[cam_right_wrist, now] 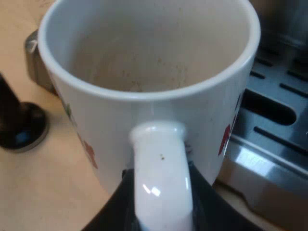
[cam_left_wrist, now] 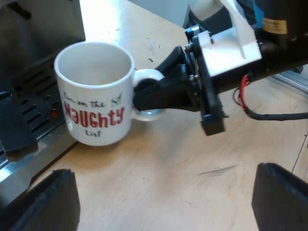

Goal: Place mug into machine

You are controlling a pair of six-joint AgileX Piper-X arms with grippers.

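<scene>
A white mug (cam_left_wrist: 94,91) with red "NAUGHTY" lettering is upright and empty, just beside the edge of the espresso machine's slotted drip tray (cam_left_wrist: 30,103). My right gripper (cam_left_wrist: 161,91) reaches in from the side and is shut on the mug's handle (cam_left_wrist: 149,77). In the right wrist view the black fingers (cam_right_wrist: 202,192) clamp the white handle (cam_right_wrist: 161,168) close up, with the mug (cam_right_wrist: 144,72) ahead and the drip tray (cam_right_wrist: 274,120) beside it. My left gripper (cam_left_wrist: 166,195) hangs open over the bare wooden table, short of the mug, with nothing between its fingers.
A black object with a round metal-rimmed base (cam_right_wrist: 21,125), like a tamper, rests on the table near the mug. A metal piece (cam_right_wrist: 34,62) sits behind the mug. The light wooden tabletop (cam_left_wrist: 192,168) stretches under both arms.
</scene>
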